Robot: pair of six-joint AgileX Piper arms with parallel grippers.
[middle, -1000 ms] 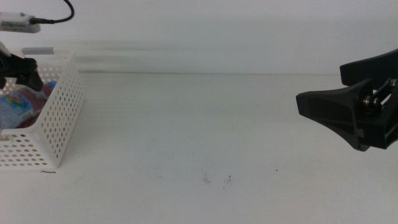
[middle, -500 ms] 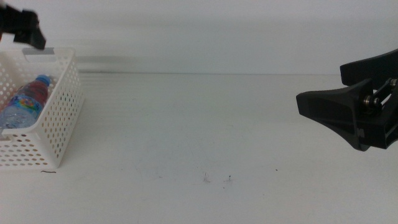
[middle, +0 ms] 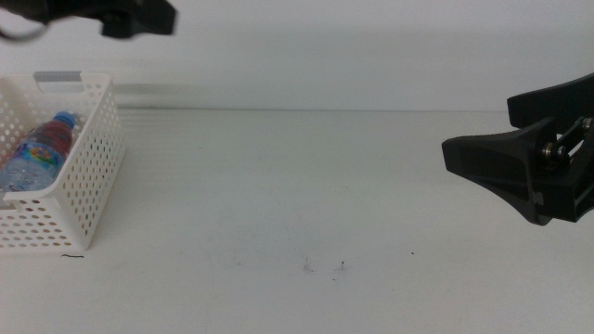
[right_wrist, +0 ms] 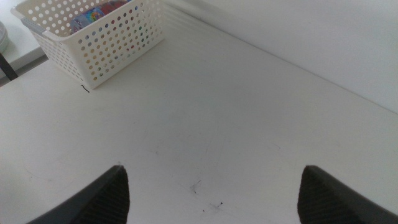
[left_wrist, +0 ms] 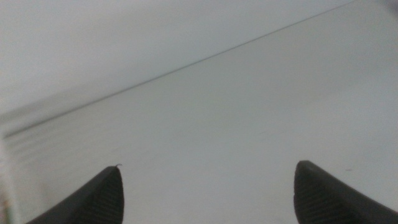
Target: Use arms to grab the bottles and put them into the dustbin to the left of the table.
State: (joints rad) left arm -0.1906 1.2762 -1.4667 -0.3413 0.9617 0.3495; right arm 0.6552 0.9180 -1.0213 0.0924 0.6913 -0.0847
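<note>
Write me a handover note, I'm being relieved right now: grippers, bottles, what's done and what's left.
Left gripper: open, empty, high above the table's far left, beside the dustbin.
Right gripper: open, empty, waiting over the right side.
Water bottle: lying in the dustbin. Something red shows beside it, unclear what.
No bottles are visible on the table.
Left: confirm all the bottles are in the dustbin; its inside is only partly visible.
</note>
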